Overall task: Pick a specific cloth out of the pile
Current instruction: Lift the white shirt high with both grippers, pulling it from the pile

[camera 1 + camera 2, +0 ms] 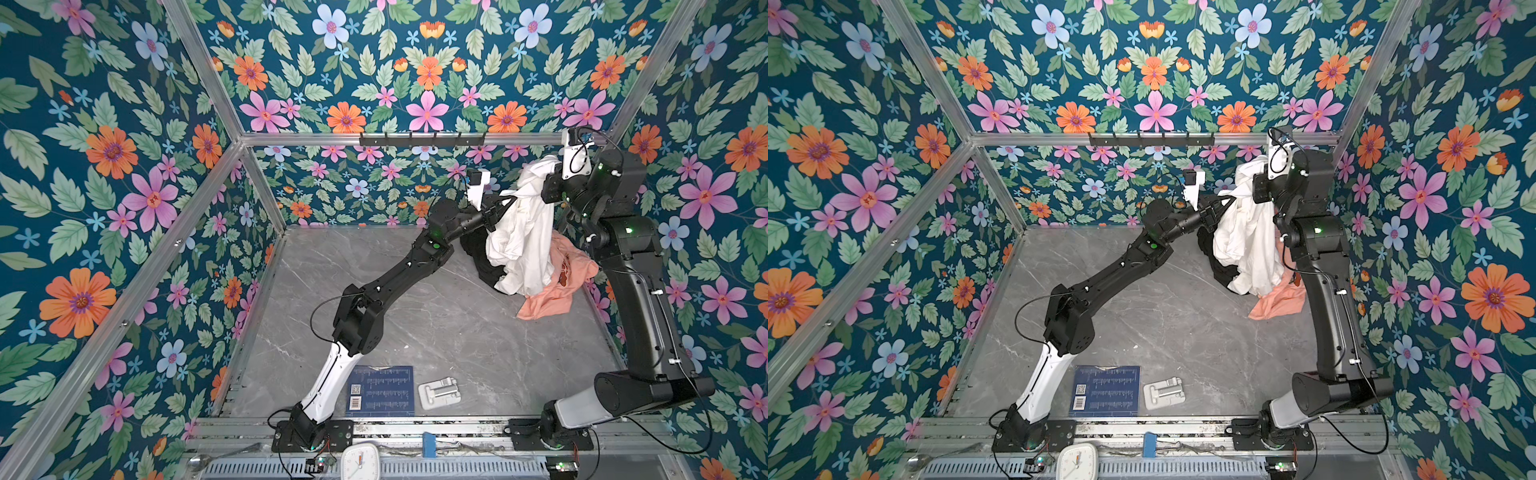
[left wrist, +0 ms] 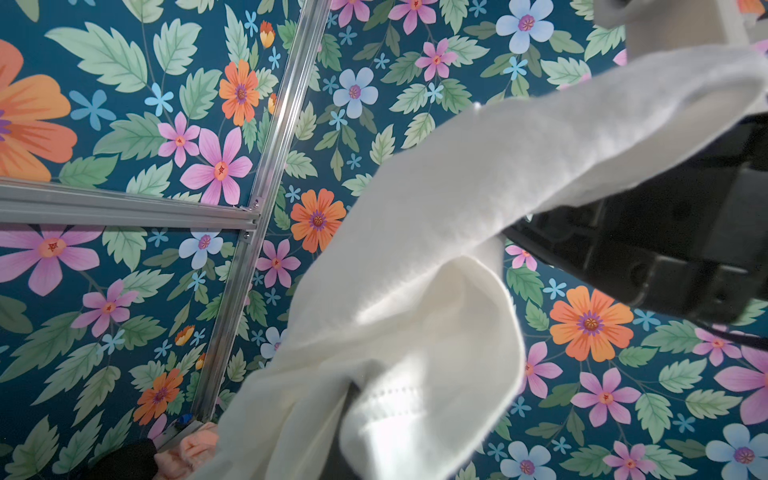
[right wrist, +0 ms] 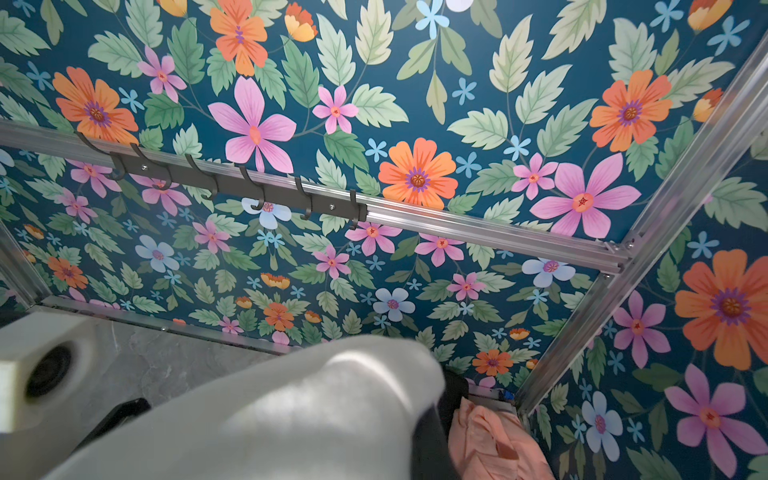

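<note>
Top views both show the cloth [image 1: 521, 232] hoisted at the far right of the table [image 1: 374, 299], strung between the two arms. The right gripper [image 1: 547, 176] pinches its top bunch, high up and near the hook rack [image 1: 419, 139]. The left gripper [image 1: 508, 202] clamps a fold lower down on the cloth's left side. Fabric hides both sets of jaws, but each reads as closed on white cloth, and in the left wrist view the cloth stretches from that pincer toward the right arm.

The hem drapes over the pile [image 1: 552, 282], with the black garment [image 1: 477, 255] showing at its left and the peach shirt [image 1: 544, 307] at its lower right. I cannot tell whether the hem rests on them or hangs just clear.

The step in hand looks like pulling the cloth free of the other two. To do it well:

- **Lift together:** both arms should rise at a matched pace, so the span between the grips neither goes slack nor yanks a fold out of either pinch.
- **Carry away from the pile:** the cloth should then go toward the open middle of the table, away from the pile and the right wall.
- **Go slowly:** soft fabric clings, and the hem may drag the black garment along. If it lifts with the cloth, a pause or a small shake should shed it.
- **Mind the rack:** the right gripper has little room above it, so travel sideways is probably safer than more height.
</note>
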